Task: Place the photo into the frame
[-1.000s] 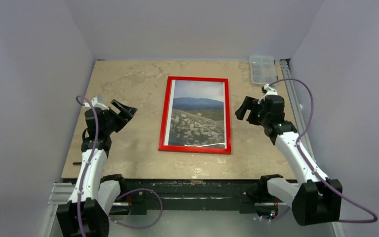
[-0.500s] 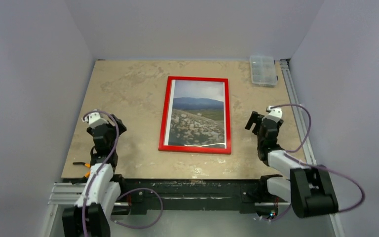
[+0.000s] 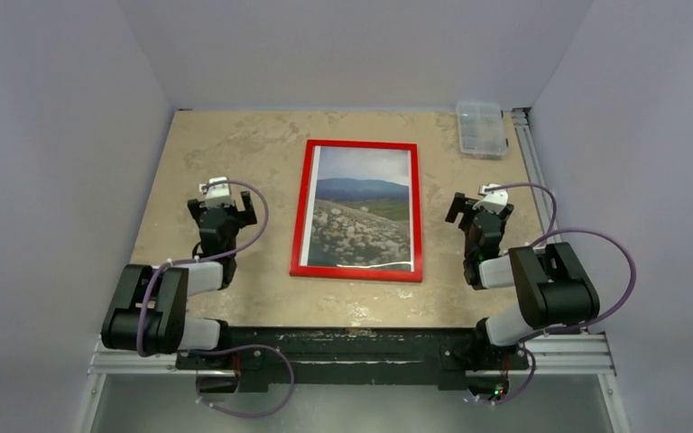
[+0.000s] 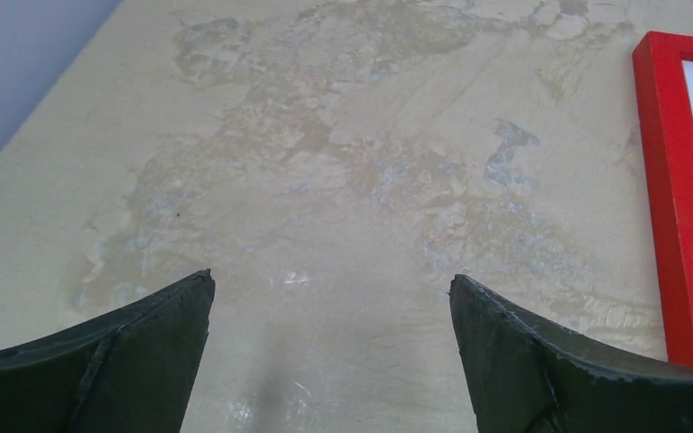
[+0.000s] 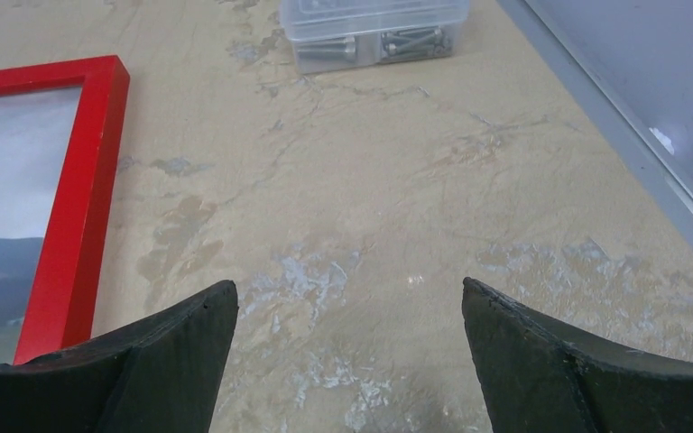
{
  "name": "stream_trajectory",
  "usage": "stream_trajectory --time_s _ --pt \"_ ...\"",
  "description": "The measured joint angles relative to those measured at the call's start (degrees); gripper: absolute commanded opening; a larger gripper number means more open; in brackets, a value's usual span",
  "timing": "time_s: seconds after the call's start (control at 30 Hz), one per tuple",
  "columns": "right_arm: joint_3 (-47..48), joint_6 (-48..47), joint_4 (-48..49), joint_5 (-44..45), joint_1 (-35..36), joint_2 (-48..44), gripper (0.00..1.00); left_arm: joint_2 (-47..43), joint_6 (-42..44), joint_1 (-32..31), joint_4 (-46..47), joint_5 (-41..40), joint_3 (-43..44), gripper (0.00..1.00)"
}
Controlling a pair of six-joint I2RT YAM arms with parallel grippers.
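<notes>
Both jaws gape wide and empty: my left gripper [image 3: 226, 206] sits at nine o'clock of the frame [image 3: 300, 209], my right gripper [image 3: 472, 206] at three, each above the table [image 3: 235, 144]. The photo [image 3: 361, 212] lies face up inside the red border, mid-table. I judge the frame light and stiff, its pane slick and breakable; I'd pinch a thin red edge, not the pane.

Top cam looks down over whole table [image 3: 235, 153]; low forward-facing wrist cams each share one frame [image 3: 358, 270] edge.
</notes>
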Motion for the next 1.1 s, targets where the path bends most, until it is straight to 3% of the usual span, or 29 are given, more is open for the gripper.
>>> stream_trajectory --time_s 1.1 --pt "0.68 -0.94 0.5 0.0 0.0 0.04 0.96 -0.11 2.6 -0.07 2.32 -2.6 0.5 1.0"
